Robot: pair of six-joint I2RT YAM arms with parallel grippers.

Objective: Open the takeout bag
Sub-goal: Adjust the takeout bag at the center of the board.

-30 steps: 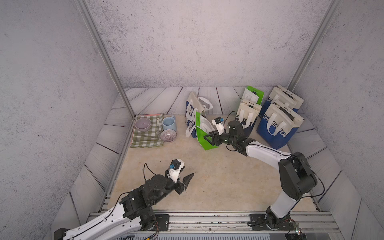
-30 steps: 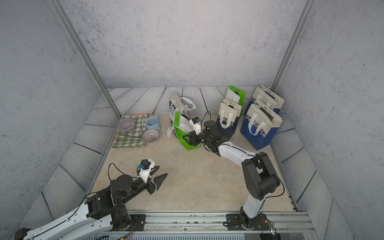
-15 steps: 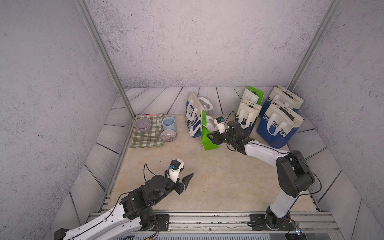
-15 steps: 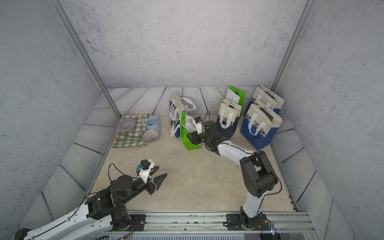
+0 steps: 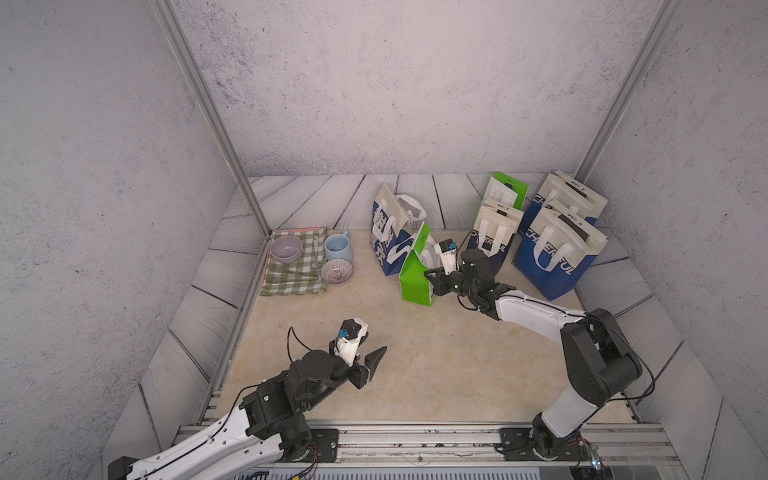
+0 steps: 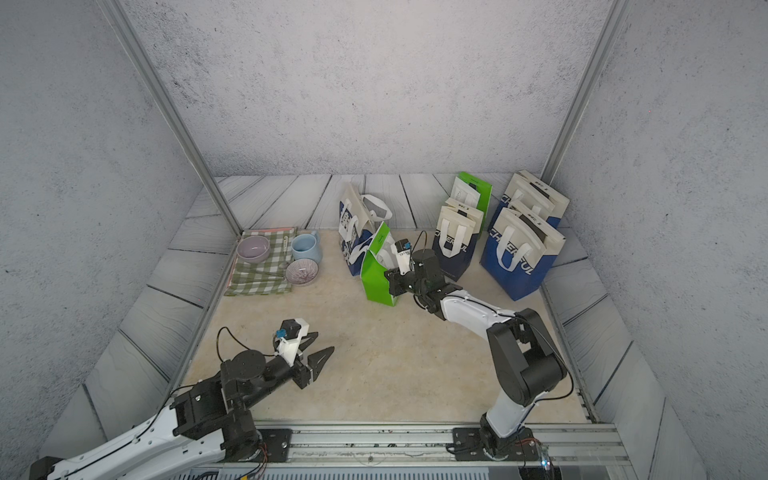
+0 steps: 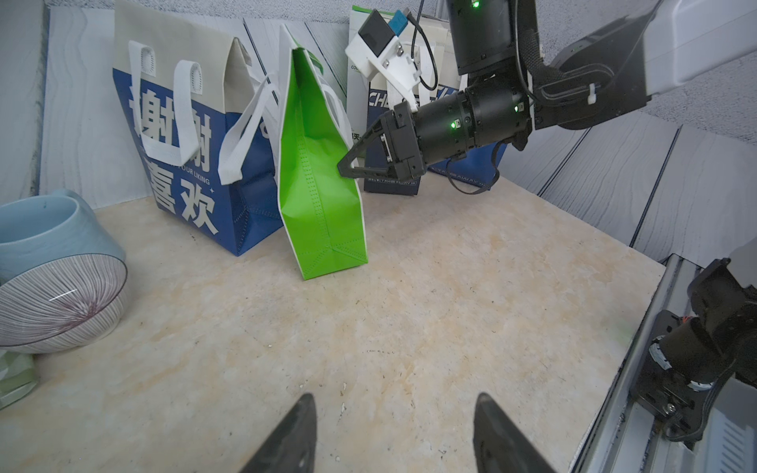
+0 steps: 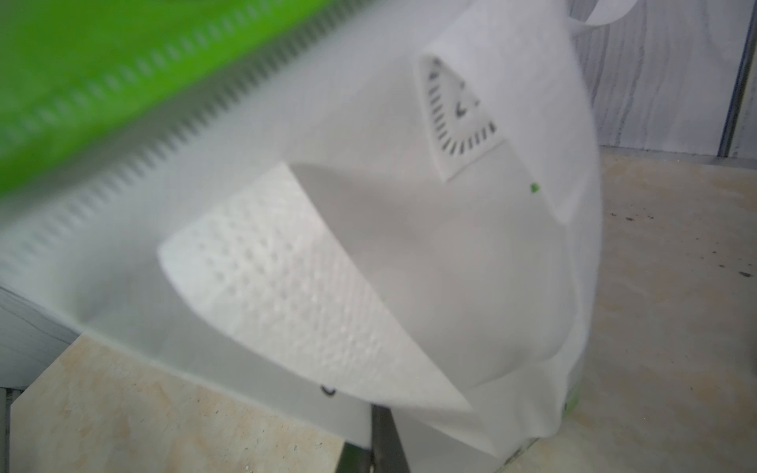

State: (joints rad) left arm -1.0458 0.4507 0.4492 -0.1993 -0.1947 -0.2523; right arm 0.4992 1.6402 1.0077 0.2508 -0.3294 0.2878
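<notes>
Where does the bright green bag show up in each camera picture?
In a top view: green bag stands mid-table.
In a top view: mid-table again.
Left wrist view: upright, between the blue lettered bag and the right arm's fingers, closed on its edge.
Right wrist view: blurred close-up, filling most of the picture.
Shared landmark: the blue lettered bag beside it, absent only from the right wrist view.

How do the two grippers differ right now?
The left gripper is open, while the right gripper is shut. The left gripper holds nothing and sits well short of the bags, while the right gripper pinches the side edge of the green bag. Both are the same black design.
</notes>
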